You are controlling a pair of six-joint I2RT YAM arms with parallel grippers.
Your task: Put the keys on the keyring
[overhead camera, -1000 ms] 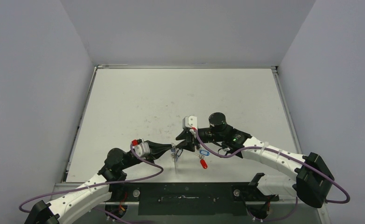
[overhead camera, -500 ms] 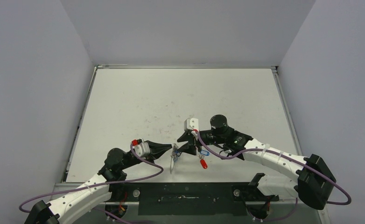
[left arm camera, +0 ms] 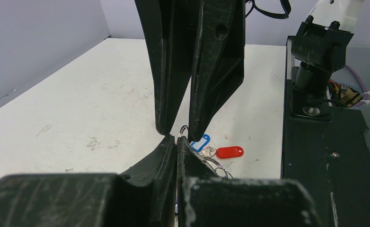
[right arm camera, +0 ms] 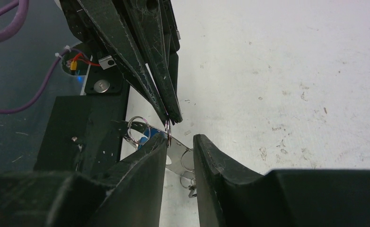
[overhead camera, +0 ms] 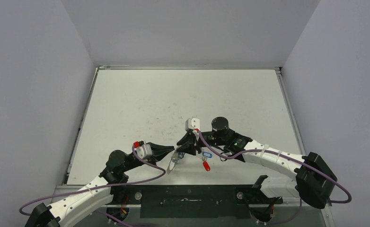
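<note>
Left fingers [overhead camera: 174, 152] clench the keyring [right arm camera: 168, 128], right fingers [overhead camera: 181, 148] parted beside it, over a scuffed white table [overhead camera: 173, 94] between grey walls [overhead camera: 31, 94].

Nothing readable is showing from where I am standing: no words, brands, numbers or signs on anything. The coloured tags on the keys [left arm camera: 221, 152] are coming across as plain, and they are too small to tell for sure.
</note>
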